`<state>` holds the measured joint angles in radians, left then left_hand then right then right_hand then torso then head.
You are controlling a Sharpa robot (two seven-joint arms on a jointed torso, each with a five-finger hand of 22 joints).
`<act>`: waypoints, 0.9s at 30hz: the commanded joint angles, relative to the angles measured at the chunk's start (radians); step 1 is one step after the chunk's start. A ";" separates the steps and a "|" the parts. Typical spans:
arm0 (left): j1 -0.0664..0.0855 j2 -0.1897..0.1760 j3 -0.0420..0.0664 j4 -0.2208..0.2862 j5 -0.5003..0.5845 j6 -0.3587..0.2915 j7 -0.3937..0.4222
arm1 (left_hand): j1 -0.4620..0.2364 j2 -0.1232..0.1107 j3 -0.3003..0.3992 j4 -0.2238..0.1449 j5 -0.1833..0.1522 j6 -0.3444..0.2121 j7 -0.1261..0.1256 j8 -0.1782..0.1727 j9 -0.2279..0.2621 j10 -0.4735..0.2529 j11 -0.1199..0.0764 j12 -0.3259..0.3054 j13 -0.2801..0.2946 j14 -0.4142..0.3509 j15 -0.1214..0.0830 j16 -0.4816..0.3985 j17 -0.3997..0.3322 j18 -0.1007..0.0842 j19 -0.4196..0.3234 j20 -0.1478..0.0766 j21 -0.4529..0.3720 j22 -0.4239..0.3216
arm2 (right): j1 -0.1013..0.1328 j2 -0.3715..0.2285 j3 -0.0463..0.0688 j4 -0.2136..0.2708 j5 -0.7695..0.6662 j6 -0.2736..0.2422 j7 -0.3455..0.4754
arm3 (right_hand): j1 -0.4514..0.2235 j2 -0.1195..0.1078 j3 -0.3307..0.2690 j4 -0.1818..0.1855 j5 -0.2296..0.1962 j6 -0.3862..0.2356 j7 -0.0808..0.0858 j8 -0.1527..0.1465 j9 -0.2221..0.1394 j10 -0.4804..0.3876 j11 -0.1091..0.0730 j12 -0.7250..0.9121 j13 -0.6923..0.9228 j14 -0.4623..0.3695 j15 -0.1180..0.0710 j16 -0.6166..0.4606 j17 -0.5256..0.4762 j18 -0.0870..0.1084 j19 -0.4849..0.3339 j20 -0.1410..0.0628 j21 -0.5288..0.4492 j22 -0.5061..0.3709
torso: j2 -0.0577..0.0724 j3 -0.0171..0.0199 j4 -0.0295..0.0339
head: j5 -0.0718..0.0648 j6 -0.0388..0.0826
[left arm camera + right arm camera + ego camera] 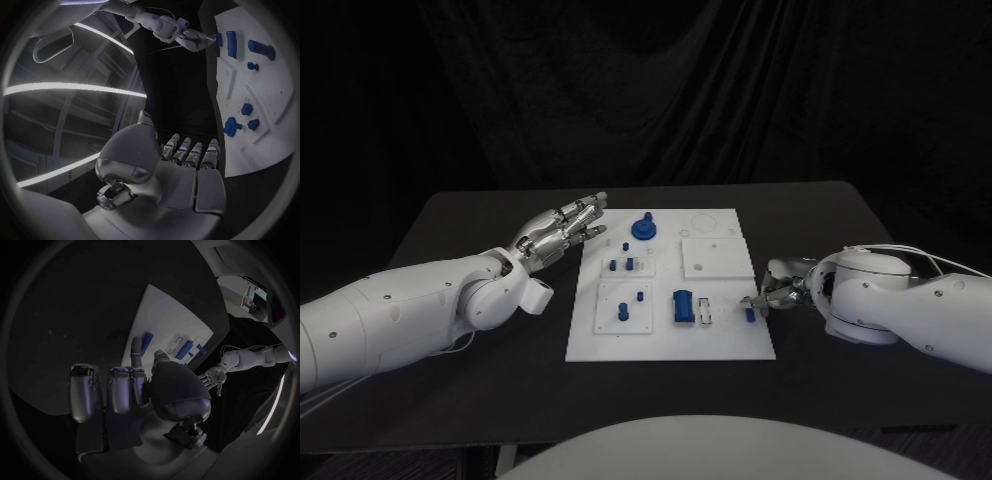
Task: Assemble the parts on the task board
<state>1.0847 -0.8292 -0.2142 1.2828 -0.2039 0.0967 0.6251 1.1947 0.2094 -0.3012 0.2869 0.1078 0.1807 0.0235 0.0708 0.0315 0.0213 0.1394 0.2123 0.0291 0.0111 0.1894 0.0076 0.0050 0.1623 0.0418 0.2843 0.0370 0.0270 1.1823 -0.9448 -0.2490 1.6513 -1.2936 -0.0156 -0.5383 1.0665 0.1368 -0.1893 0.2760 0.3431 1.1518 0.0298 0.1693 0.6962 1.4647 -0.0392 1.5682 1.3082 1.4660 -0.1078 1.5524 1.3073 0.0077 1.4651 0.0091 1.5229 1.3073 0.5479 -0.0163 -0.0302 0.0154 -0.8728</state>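
At the board's right edge, my right hand (pixel 776 292) reaches for a small blue part (pixel 750 314), thumb and a finger not yet closed on it, low over the near right corner of the board (pixel 733 345). The part sits just beside a white slotted block (pixel 707 312) and a larger blue cylinder (pixel 682 306) lying on the near half of the board. I cannot tell whether the part touches the board surface.

My left hand (pixel 560 235) hangs beside the board's left edge, fingers spread and straight, grasping nothing. It is apart from all parts.

Other parts noted: a blue knob (pixel 643 228) standing at the far left of the board, two short pegs (pixel 627 265) upright in the mid-left panel, and a peg piece (pixel 625 310) in the near-left panel. A square white plate (pixel 710 256) on the far right carries nothing blue.

Judgement: the step in hand is picking up the small part near the slotted block. The next move is to close thumb and finger on the part. Risk: the part slips or tilts in a light pinch.
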 commanded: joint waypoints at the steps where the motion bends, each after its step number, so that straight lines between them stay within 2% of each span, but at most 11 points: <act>1: -0.004 0.004 0.001 -0.001 -0.006 0.021 0.017 | 0.020 0.002 0.011 -0.002 0.039 -0.001 0.009 0.002 -0.001 -0.004 0.005 -0.003 -0.001 -0.001 -0.005 0.001 0.000 0.012 -0.007 0.003 0.000 -0.002 | -0.003 0.008 0.001 -0.004 -0.013 -0.026 -0.011 | 0.023 -0.003 0.003 -0.009 0.019 0.002 0.001 -0.006 -0.001 0.106 0.005 0.003 0.263 0.096 0.003 0.005 0.218 0.007 0.076 0.001 -0.007 0.244 | 0.000 0.0007 0.0002 | -0.001 0.000; 5: -0.005 0.005 0.001 -0.001 -0.006 0.024 0.014 | 0.026 0.002 0.013 -0.004 0.054 -0.002 0.009 0.002 -0.001 -0.004 0.005 -0.003 -0.001 -0.001 -0.004 0.001 0.000 0.012 -0.007 0.004 0.000 -0.002 | -0.004 0.019 0.001 -0.010 -0.033 -0.024 -0.017 | 0.064 -0.018 0.015 -0.032 0.066 0.015 -0.009 0.012 0.018 0.106 -0.003 0.003 0.263 0.097 -0.003 0.006 0.221 0.009 0.073 -0.004 -0.013 0.242 | -0.001 0.0002 -0.0001 | -0.001 0.000; 10: -0.007 0.004 0.001 -0.002 -0.006 0.025 0.013 | 0.026 0.003 0.014 -0.003 0.055 -0.002 0.009 0.002 -0.001 -0.005 0.005 -0.003 -0.001 -0.001 -0.003 0.001 0.000 0.012 -0.007 0.004 0.000 -0.002 | -0.007 0.032 0.001 -0.021 -0.053 -0.024 -0.027 | 0.070 -0.021 0.017 -0.035 0.069 0.014 -0.009 0.014 0.022 0.106 -0.004 0.003 0.263 0.097 -0.004 0.006 0.221 0.010 0.069 -0.005 -0.019 0.240 | 0.000 -0.0010 -0.0009 | 0.002 0.000; 19: -0.008 0.004 0.001 -0.002 -0.006 0.027 0.011 | 0.030 0.006 0.016 -0.002 0.071 -0.003 0.009 0.002 -0.001 -0.005 0.005 -0.003 -0.001 -0.001 0.001 0.001 0.000 0.010 -0.007 0.004 0.001 -0.002 | -0.016 0.052 0.001 -0.035 -0.073 0.001 -0.054 | 0.089 -0.030 0.023 -0.047 0.071 0.001 -0.009 0.015 0.031 0.106 -0.004 0.003 0.263 0.096 -0.005 0.005 0.218 0.015 0.060 -0.007 -0.036 0.234 | 0.000 -0.0006 0.0003 | 0.005 0.000; 27: -0.010 0.004 0.001 -0.002 -0.006 0.029 0.011 | 0.034 0.012 0.019 -0.002 0.093 -0.004 0.009 0.001 -0.001 -0.005 0.005 -0.003 -0.001 -0.001 0.004 0.001 0.000 0.008 -0.007 0.004 0.001 -0.002 | -0.022 0.066 0.001 -0.046 -0.089 0.034 -0.075 | 0.141 -0.035 0.062 -0.080 0.075 -0.022 -0.009 0.011 0.040 0.106 -0.004 0.003 0.263 0.096 -0.006 0.004 0.216 0.017 0.056 -0.008 -0.043 0.231 | 0.000 -0.0001 0.0003 | 0.006 0.000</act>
<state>1.0775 -0.8263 -0.2142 1.2805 -0.2039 0.1086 0.6227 1.2215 0.2195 -0.2889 0.2855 0.1951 0.1770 0.0271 0.0707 0.0313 0.0213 0.1393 0.2122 0.0291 0.0110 0.1894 0.0076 0.0050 0.1623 0.0381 0.2880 0.0370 0.0265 1.1626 -0.8797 -0.2487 1.6079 -1.3570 -0.0087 -0.5708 1.2016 0.1017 -0.1292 0.1952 0.4146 1.1361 0.0202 0.1791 0.7365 1.4647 -0.0393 1.5683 1.3086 1.4659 -0.1078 1.5525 1.3073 0.0078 1.4651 0.0091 1.4854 1.3080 0.5478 -0.0168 -0.0299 0.0207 -0.8728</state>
